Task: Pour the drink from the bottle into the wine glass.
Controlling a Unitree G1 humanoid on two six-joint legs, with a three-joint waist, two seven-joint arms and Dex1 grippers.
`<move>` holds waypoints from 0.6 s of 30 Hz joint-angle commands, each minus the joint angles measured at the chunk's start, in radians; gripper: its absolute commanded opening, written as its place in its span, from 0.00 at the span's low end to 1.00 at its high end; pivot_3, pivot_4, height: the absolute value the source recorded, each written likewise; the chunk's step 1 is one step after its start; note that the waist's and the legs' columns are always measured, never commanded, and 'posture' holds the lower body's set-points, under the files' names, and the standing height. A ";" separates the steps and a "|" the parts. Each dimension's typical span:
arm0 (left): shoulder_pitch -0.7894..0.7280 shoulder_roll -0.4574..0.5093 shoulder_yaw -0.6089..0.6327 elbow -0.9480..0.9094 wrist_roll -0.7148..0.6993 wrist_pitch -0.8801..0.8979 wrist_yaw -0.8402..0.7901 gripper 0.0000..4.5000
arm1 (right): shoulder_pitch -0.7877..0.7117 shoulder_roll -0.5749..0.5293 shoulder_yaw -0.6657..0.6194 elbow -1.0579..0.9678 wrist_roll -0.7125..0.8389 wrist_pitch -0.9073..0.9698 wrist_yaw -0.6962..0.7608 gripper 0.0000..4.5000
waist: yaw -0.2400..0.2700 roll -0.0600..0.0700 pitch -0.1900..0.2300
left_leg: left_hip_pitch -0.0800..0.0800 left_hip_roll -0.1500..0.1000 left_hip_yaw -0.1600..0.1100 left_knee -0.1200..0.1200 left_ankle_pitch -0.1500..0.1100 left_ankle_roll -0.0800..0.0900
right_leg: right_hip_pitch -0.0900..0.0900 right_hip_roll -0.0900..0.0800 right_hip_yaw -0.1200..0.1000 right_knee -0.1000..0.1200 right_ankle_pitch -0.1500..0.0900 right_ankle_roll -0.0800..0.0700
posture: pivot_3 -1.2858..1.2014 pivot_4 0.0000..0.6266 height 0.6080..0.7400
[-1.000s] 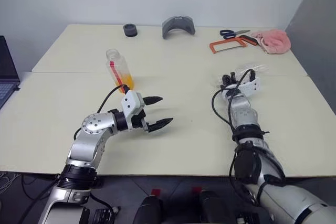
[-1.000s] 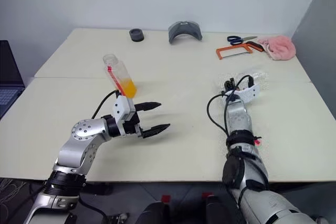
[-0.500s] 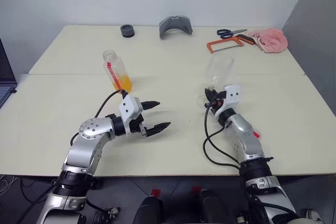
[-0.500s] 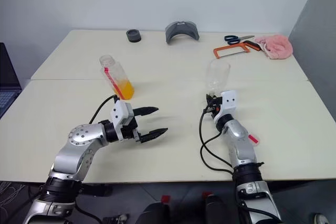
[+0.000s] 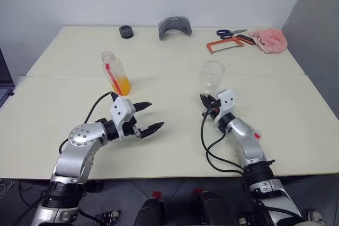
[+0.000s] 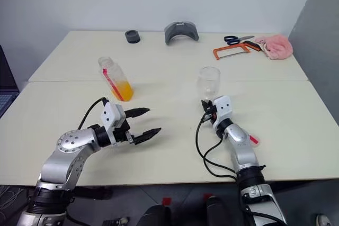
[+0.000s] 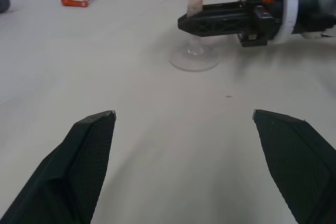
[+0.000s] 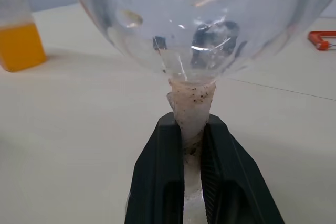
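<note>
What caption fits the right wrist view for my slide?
Right tool shut on the wine glass stem, bottle beyond.

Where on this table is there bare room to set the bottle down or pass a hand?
Bare table lies between the left gripper and the glass, which the right gripper holds by the stem. The middle strip between bottle and glass is also free. The far right corner is crowded: hacksaw, scissors, pink cloth.

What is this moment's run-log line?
right hand: shut on wine glass stem, upright | left hand: open, empty | bottle: uncapped, untouched
</note>
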 commanded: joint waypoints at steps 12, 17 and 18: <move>0.037 0.043 0.144 -0.282 -0.112 0.221 0.160 1.00 | -0.320 0.136 0.070 0.502 -0.080 -0.263 0.093 0.03 | 0.025 0.000 0.001 | -0.002 -0.001 -0.001 0.001 0.000 0.000 | 0.000 -0.003 -0.001 0.000 0.000 -0.002 | 0.52 0.24 1.00; 0.018 0.089 0.215 -0.392 -0.204 0.363 0.209 1.00 | -0.328 0.130 0.060 0.560 -0.086 -0.294 0.103 0.03 | 0.025 0.000 0.001 | -0.002 0.000 -0.003 0.000 0.000 -0.001 | 0.000 -0.002 -0.002 0.000 0.000 -0.002 | 0.52 0.24 1.00; 0.026 0.098 0.237 -0.402 -0.219 0.376 0.212 1.00 | -0.329 0.131 0.058 0.568 -0.088 -0.298 0.104 0.03 | 0.025 0.000 0.001 | -0.001 0.000 -0.003 0.000 0.000 -0.001 | 0.000 -0.002 -0.002 0.000 0.000 -0.002 | 0.52 0.24 1.00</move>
